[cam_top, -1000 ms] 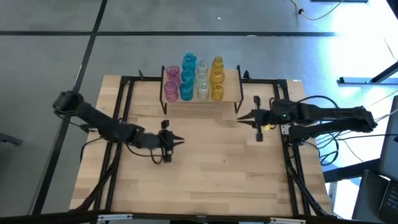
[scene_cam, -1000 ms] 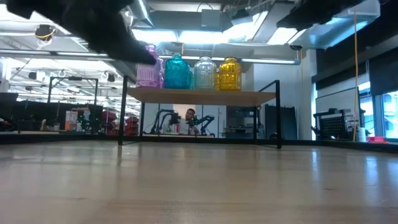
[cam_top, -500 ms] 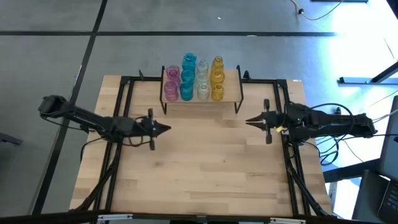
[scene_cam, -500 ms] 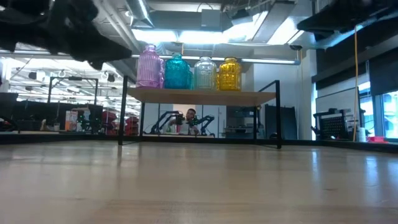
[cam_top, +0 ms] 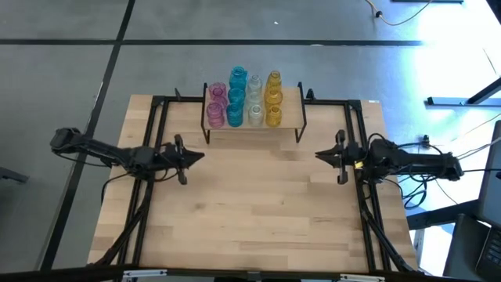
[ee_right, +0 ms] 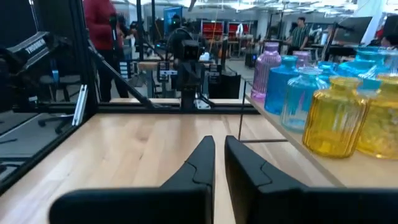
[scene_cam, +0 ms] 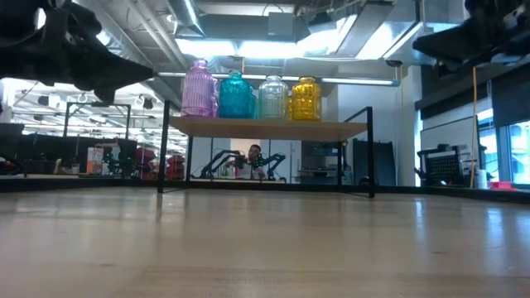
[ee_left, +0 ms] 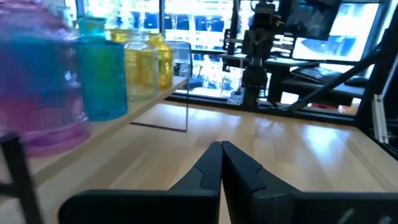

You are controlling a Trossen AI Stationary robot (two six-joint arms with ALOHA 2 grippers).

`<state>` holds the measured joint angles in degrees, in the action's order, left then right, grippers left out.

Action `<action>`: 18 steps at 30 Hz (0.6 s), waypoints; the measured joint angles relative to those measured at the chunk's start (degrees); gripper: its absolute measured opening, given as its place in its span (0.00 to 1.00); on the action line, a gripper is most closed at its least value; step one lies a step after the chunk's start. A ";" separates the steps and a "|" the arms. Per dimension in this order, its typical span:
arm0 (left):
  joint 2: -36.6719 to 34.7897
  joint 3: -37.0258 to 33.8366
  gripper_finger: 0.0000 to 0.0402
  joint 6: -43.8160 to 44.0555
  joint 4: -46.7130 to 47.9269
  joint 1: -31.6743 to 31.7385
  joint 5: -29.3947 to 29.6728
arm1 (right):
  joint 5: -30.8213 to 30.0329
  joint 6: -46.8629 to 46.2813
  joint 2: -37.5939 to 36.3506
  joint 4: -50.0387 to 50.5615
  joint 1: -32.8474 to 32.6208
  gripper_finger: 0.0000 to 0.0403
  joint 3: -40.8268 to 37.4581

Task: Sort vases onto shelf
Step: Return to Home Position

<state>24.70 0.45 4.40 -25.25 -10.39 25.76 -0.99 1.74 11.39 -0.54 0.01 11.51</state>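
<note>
Vases [cam_top: 244, 100] all stand on the shelf [cam_top: 293, 106] at the far edge of the counter [cam_top: 258, 211], sorted by colour into four rows running front to back: pink, teal-blue, clear, amber-yellow, reading from the left arm's side to the right's. Low view shows the front one of each row upright on the board; you see none on the counter top in any view.

Left tool [cam_top: 199, 156] hovers over the left side of the counter, nose pointing toward centre; fingers pinched narrow, tips almost touching, nothing between them. From it the shelf lies ahead and off toward the far edge, pink row nearest.

Right tool [cam_top: 319, 154] mirrors it over the right side, nose toward centre; fingers close together with only a thin gap, carrying nothing. Amber-yellow row sits nearest it.

Both tools are well apart from the shelf and about equally far from it. Judgement: sorting looks complete, with no vase left for you to fetch; no further pick seems called for
</note>
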 joint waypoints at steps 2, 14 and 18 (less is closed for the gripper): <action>-1.99 0.00 0.00 0.66 2.12 0.00 0.17 | 0.00 -0.41 -1.09 -2.12 0.00 0.05 -2.79; -11.56 0.00 0.01 2.02 11.84 -2.59 0.09 | -3.41 -4.43 -3.42 -6.63 0.00 0.05 -11.10; -15.78 0.00 0.01 1.84 16.21 -4.10 0.11 | -3.49 -4.46 -3.40 -3.79 0.00 0.05 -11.10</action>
<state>8.92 0.45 6.24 -9.03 -14.49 25.87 -4.49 -2.72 7.99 -4.33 0.01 0.40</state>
